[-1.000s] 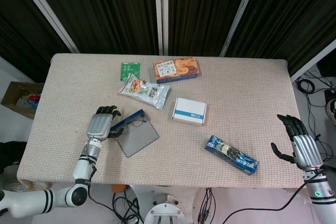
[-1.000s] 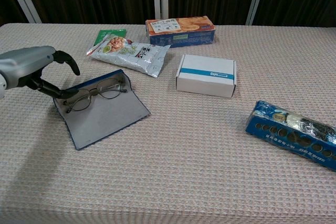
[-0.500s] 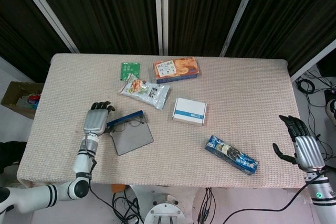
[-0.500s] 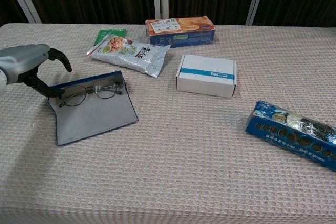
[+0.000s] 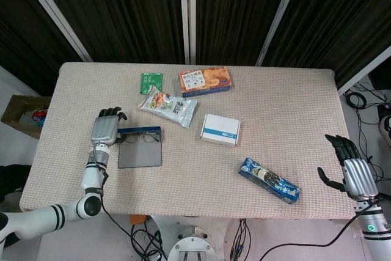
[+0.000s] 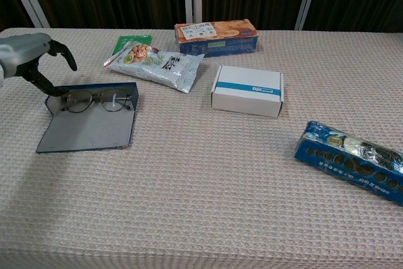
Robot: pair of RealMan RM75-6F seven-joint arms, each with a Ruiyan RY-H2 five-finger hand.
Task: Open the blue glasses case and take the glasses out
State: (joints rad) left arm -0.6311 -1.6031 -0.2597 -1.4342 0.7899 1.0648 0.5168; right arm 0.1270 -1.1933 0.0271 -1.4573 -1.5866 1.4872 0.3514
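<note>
The blue glasses case [image 5: 139,154] [image 6: 88,131] lies open and flat on the table's left side, grey lining up. The thin-framed glasses [image 5: 142,138] [image 6: 94,101] rest on its far strip, lenses side by side. My left hand [image 5: 104,129] [image 6: 22,55] is at the case's far left corner. One dark fingertip reaches down onto that corner by the glasses' end, and the other fingers arch above it. My right hand [image 5: 353,172] hangs off the table's right edge with its fingers spread, holding nothing; the chest view does not show it.
A snack bag [image 5: 168,106] [image 6: 154,62], green packet [image 5: 151,81] and biscuit box [image 5: 204,80] [image 6: 216,35] lie behind the case. A white box [image 5: 220,129] [image 6: 247,89] sits mid-table. A blue cookie tray [image 5: 269,180] [image 6: 352,159] lies front right.
My left hand has moved left and back, dragging the open case with the glasses along and turning it square to the table edge. The right hand has barely moved.
</note>
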